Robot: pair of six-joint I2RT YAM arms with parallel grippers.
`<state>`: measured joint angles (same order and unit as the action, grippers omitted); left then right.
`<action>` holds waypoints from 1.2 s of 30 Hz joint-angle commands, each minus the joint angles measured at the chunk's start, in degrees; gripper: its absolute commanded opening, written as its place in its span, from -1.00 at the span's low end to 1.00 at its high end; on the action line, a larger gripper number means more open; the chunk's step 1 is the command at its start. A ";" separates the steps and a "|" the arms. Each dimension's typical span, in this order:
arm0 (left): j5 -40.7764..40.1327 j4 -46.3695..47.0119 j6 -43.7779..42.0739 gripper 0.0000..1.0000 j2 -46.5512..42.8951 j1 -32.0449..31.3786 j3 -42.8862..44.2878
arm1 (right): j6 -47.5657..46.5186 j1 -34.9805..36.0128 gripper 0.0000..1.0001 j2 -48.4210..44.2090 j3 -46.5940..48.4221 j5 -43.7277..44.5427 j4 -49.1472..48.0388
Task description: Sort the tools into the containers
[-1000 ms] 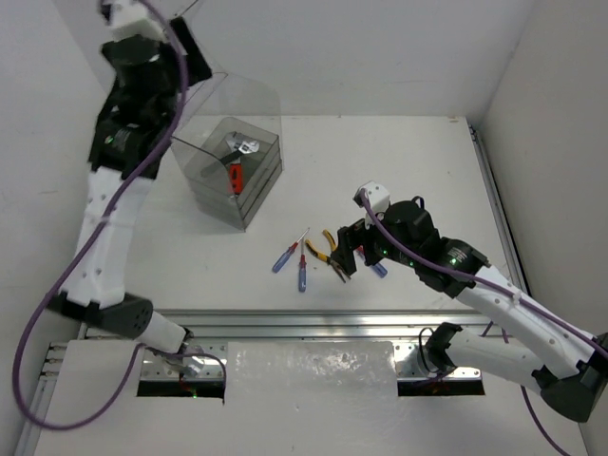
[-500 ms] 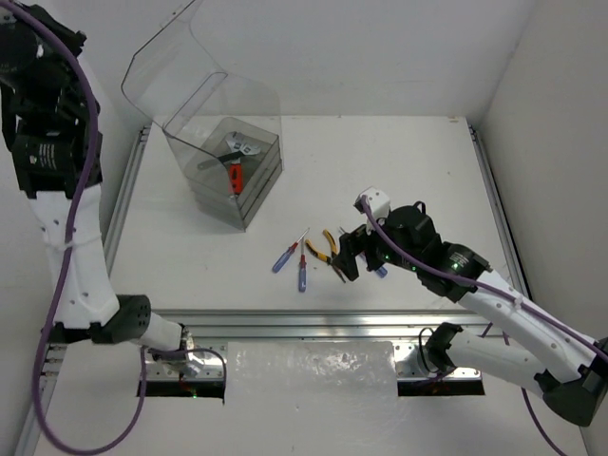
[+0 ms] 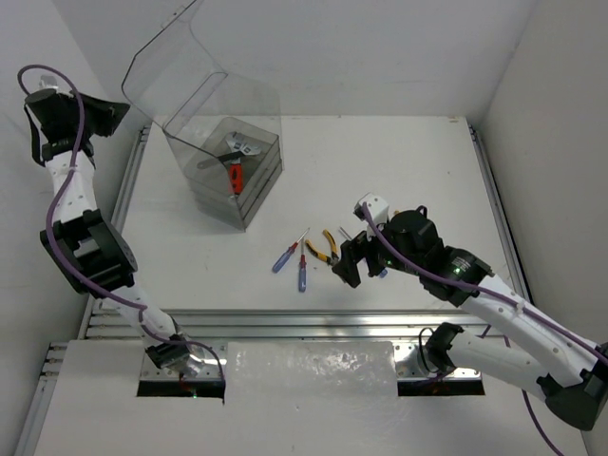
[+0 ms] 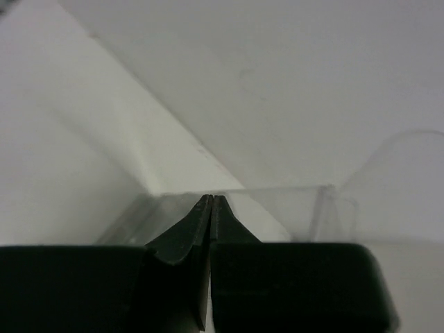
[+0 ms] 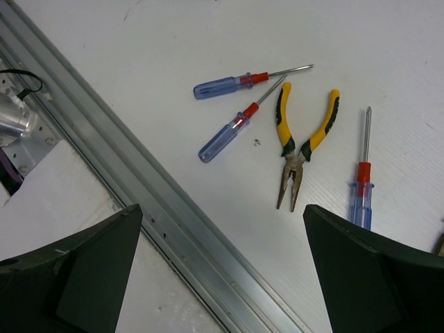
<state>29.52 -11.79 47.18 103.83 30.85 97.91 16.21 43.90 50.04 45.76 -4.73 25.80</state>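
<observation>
The clear smoky container (image 3: 249, 204) stands at the back left with its lid (image 3: 180, 52) raised; a red-handled silver wrench (image 3: 235, 163) lies in its top tray. On the table lie two blue-handled screwdrivers (image 3: 283, 255) (image 5: 232, 128), yellow-handled pliers (image 3: 326, 247) (image 5: 298, 149) and a third screwdriver (image 5: 362, 187). My right gripper (image 3: 350, 264) (image 5: 222, 208) hovers open just above and in front of them, holding nothing. High at the far left, apart from the container, my left gripper (image 3: 114, 110) (image 4: 210, 199) is shut and empty; the clear lid edge (image 4: 277, 198) shows behind its tips.
An aluminium rail (image 5: 173, 215) (image 3: 285, 323) runs along the table's near edge, just in front of the tools. White walls close in the left, back and right sides.
My left arm has swung down and away from the container to the far left, and its jaws have closed. The right gripper has drifted slightly toward the near edge, still open.
</observation>
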 commanded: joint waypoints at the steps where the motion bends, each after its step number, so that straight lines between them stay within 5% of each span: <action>1: 15.47 24.40 7.30 -1.00 -5.31 -0.62 2.03 | -1.09 -0.13 0.98 -0.47 -0.14 -2.29 -2.33; 11: 28.48 24.80 8.72 -1.00 -0.91 -6.32 7.29 | -0.91 -0.04 0.98 0.50 -0.14 -4.50 -3.04; 16: 31.12 24.89 8.46 -1.00 -3.54 -10.80 6.15 | -1.70 -0.04 0.98 -0.12 -0.49 -4.76 -3.12; 20: 27.97 16.40 3.38 -0.97 -7.76 -11.25 7.12 | -0.92 -0.13 0.98 0.76 -0.58 -1.62 -3.65; 23: 23.49 6.92 -1.71 -0.77 -10.57 -11.25 8.79 | 2.50 -0.13 0.98 2.51 -0.41 2.87 -4.97; 25: 20.16 4.68 -4.27 -0.35 -14.94 -11.34 5.65 | 6.96 -0.57 0.98 4.96 0.12 5.78 -7.51; 29: 10.23 -0.92 -10.32 0.93 -27.78 -11.43 -6.13 | 18.04 -9.93 0.98 12.93 -0.58 -9.46 -20.67; 32: 4.77 -2.27 -13.68 0.99 -39.55 -11.51 -18.25 | 32.01 -14.97 0.95 24.25 -2.43 -21.61 -40.43; 35: 2.22 1.40 -17.54 1.00 -52.21 -12.82 -33.45 | 43.09 -16.65 0.86 40.84 5.97 -30.49 -55.91; 36: -4.75 1.42 -18.78 1.00 -57.11 -14.23 -36.62 | 46.08 -16.74 0.83 45.19 8.36 -32.43 -63.26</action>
<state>35.40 -10.57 34.94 53.69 18.65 69.06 47.24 27.66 84.27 47.51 -24.84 -12.75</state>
